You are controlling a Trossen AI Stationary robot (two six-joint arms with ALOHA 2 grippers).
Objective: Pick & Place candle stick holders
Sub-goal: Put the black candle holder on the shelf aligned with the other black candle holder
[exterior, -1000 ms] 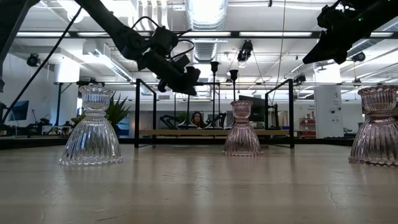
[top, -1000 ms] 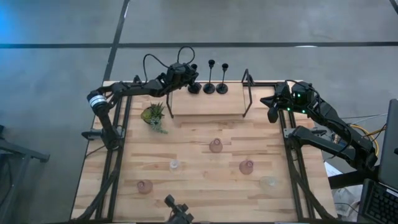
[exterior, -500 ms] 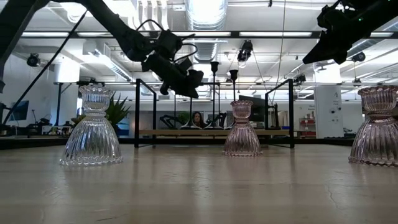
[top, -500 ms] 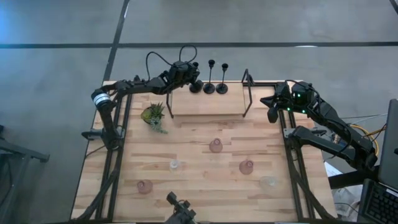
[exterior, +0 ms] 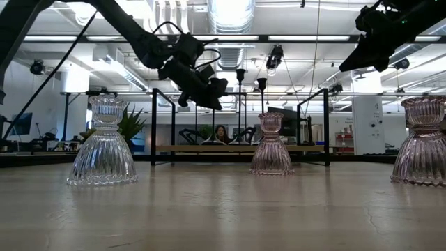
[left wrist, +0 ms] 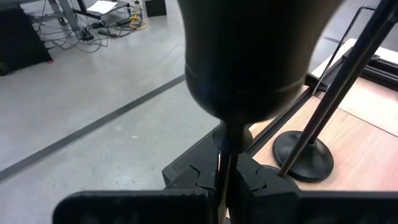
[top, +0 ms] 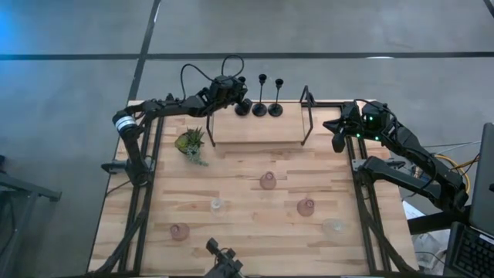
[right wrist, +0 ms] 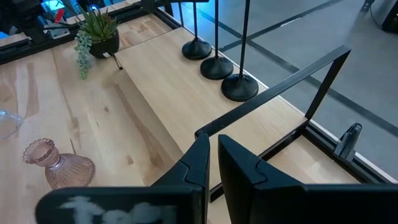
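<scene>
Gripping a black holder (left wrist: 249, 56), left fingers (left wrist: 239, 180) closed.

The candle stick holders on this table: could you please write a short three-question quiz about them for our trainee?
1. True or false: the left tool is shut on the stem of a black stemmed holder.
2. How many pink glass holders stand on the table? A: two. B: three. C: five.
3. Fill in the blank: the spiky green plant stands on the ___ arm's side of the table.

Key: 1 true; 2 B; 3 left.
</scene>
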